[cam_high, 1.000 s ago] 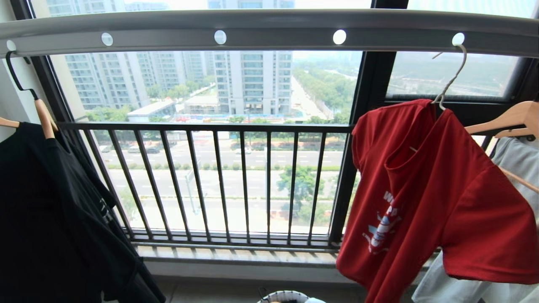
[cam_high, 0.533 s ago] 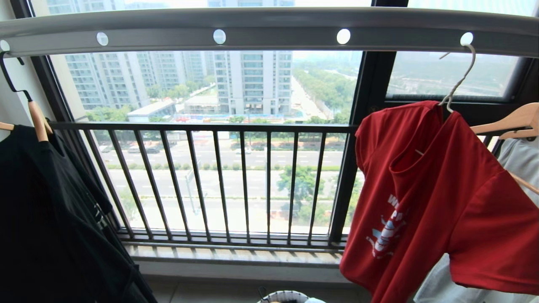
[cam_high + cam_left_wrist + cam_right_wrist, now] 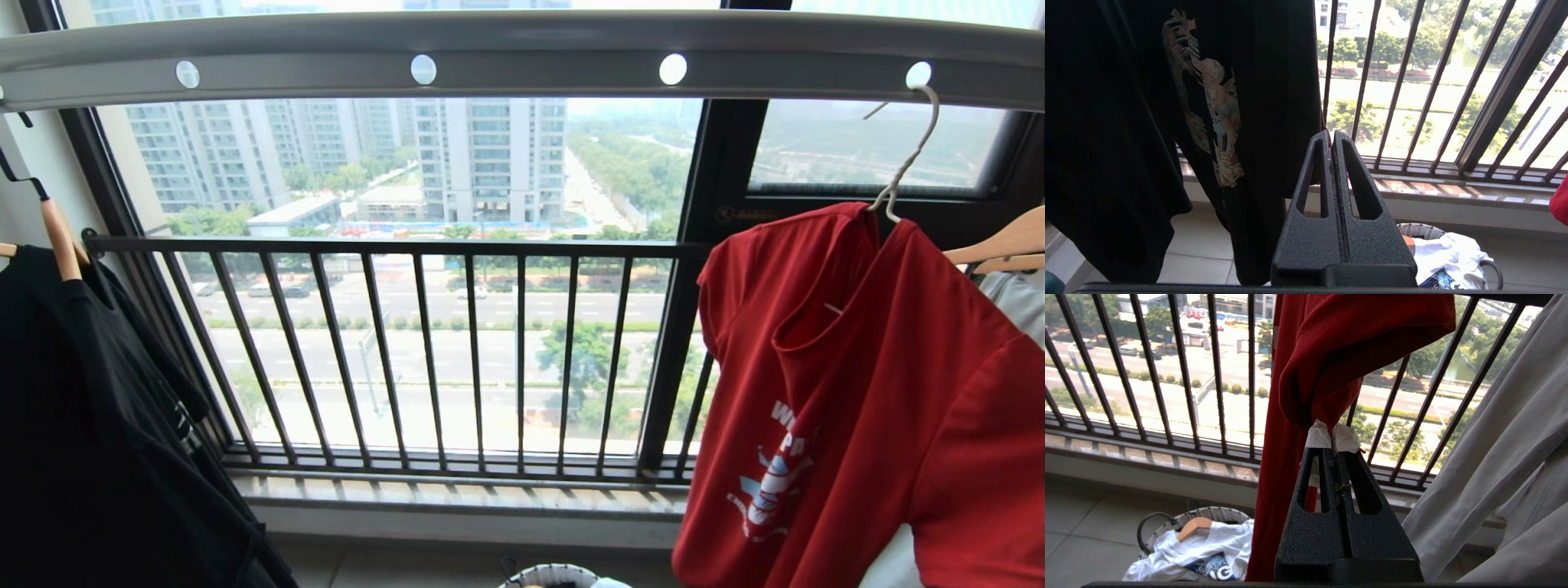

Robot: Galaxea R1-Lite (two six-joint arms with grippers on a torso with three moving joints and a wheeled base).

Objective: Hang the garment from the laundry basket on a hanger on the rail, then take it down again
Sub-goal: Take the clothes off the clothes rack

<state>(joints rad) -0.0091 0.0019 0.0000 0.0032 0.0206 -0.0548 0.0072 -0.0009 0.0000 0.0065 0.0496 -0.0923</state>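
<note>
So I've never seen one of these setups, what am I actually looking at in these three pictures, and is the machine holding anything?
It's a two-armed robot at a balcony window. One picture comes from a camera on its head: a grey rail overhead, a red T-shirt on a thin wire hanger, and a black T-shirt to the left. The other two come from cameras on its wrists, each looking along its own pincer. The left gripper and right gripper are both shut and hold cloth; the left one pinches the edge of the black shirt, the right one a fold of the red shirt. On the floor a laundry basket holds a white printed shirt.
</note>
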